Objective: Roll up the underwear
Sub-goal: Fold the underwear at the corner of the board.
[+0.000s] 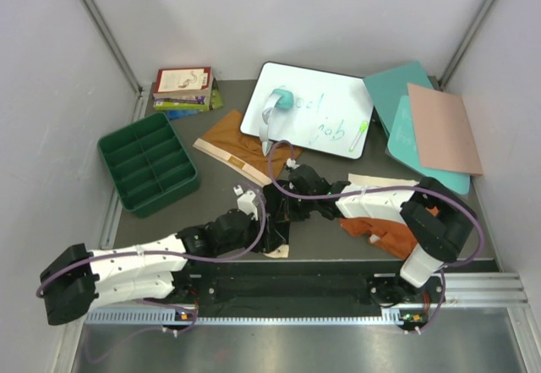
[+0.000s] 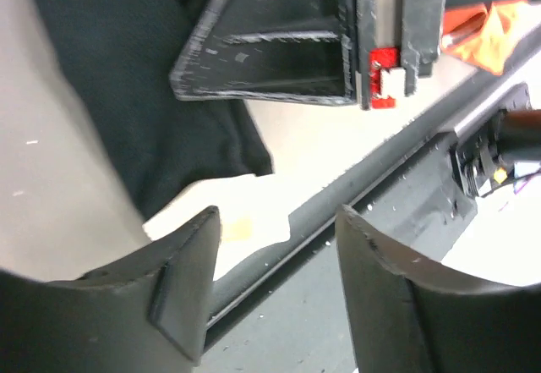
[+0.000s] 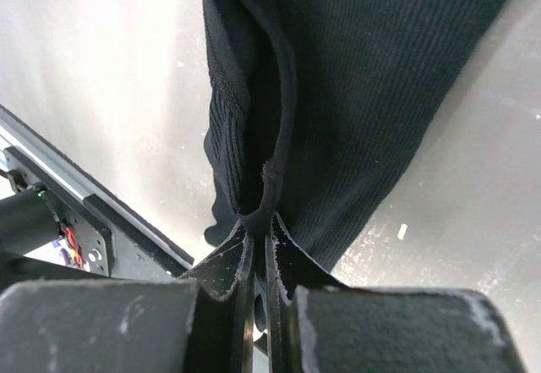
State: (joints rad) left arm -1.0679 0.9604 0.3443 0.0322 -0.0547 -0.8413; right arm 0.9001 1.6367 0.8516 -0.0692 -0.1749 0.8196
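The black underwear [image 1: 279,231] lies bunched at the front middle of the table, its pale waistband [image 2: 245,214] toward the front rail. My right gripper [image 3: 262,222] is shut on a fold of its ribbed black cloth [image 3: 355,77]. My left gripper [image 2: 275,229] hangs open just beside it over the table's front edge, with nothing between its fingers [image 2: 190,280]. Both grippers meet over the black piece, the left gripper [image 1: 258,212] and the right gripper [image 1: 292,191]. The mustard-tan underwear [image 1: 232,140] lies flat behind them. The rust-orange underwear [image 1: 385,233] sits partly under my right arm.
A green compartment tray [image 1: 148,163] stands at the left, with books [image 1: 182,85] behind it. A whiteboard [image 1: 321,106] carrying an eraser [image 1: 279,102] and a green marker [image 1: 359,136] lies at the back. Teal boards [image 1: 397,85] and a pink board [image 1: 441,128] sit at the back right.
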